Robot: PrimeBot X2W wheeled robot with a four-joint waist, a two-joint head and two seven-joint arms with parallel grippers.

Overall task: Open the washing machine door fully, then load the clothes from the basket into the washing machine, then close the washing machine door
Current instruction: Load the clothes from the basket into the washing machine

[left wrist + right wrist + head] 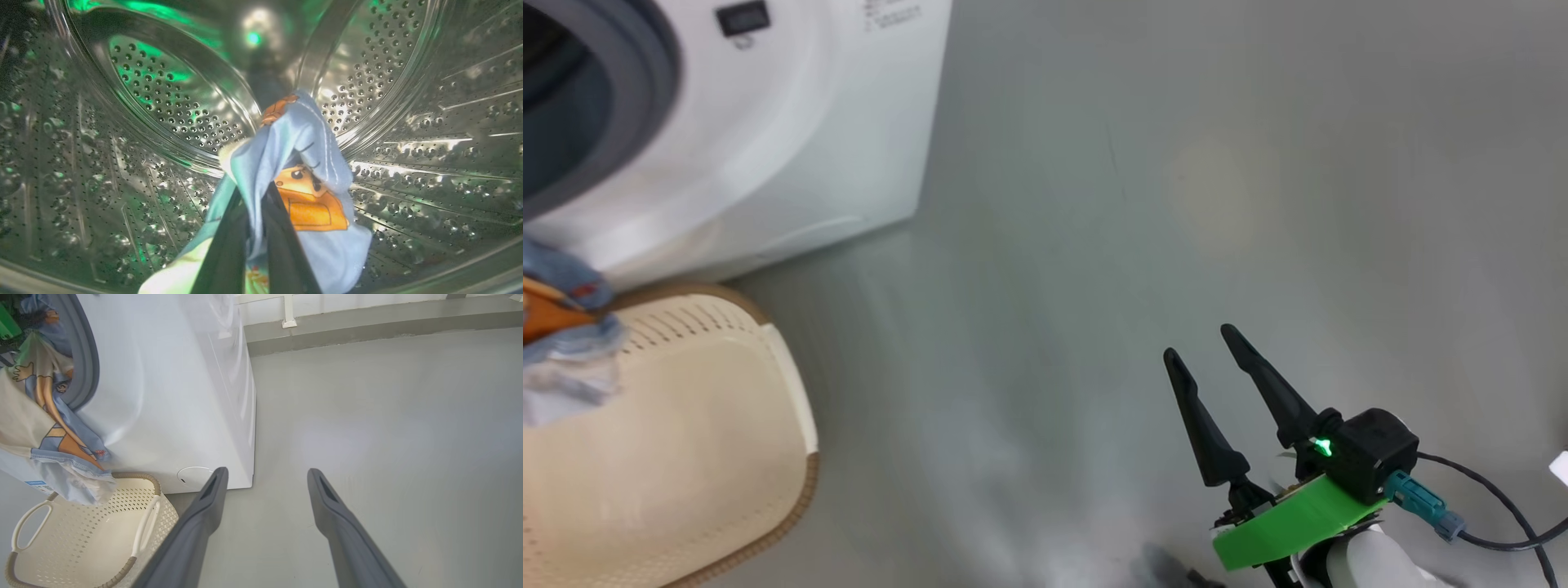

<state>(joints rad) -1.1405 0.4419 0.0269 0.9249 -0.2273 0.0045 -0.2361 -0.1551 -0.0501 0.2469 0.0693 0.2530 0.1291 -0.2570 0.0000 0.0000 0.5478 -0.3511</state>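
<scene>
While the left gripper [256, 195] pinches soft clothes [306, 141] in the perforated drum [163, 102] — right gripper [1201, 341] splayed

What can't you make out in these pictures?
- Head view: the clothes are blurred and cut off by the left edge.
- Left wrist view: cloth wraps the shut left jaws, hiding their tips.
- Right wrist view: the basket's near end runs off the bottom edge.

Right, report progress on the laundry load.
Done: washing machine open, basket looks empty. In hand: left claw, shut on the clothes, is inside the drum; part hangs out over the gasket. Remaining: release, tuck that in, close the door. Right claw open, idle.
</scene>
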